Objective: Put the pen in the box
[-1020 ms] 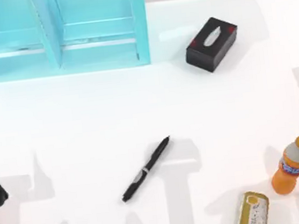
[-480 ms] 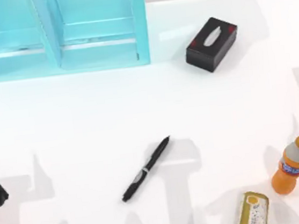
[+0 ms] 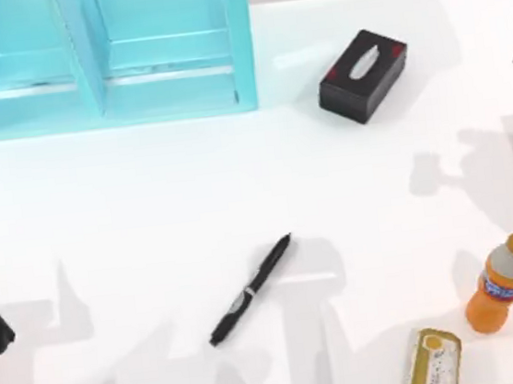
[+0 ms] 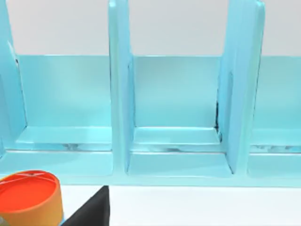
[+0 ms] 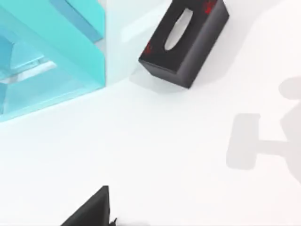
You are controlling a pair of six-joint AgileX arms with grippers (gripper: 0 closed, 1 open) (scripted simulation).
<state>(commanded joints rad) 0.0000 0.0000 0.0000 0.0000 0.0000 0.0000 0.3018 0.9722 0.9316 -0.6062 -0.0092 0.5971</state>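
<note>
Pen (image 3: 250, 291) w/ silver band, mid-table

On the white desk (image 3: 146, 195), the slim black pen (image 3: 250, 291) lies near the front middle. The turquoise compartmented box (image 3: 102, 57) stands at back left, the black tissue box (image 3: 364, 75) just right of it. The orange plastic bottle (image 3: 501, 284) and yellow tin (image 3: 433, 362) sit front right.
</note>
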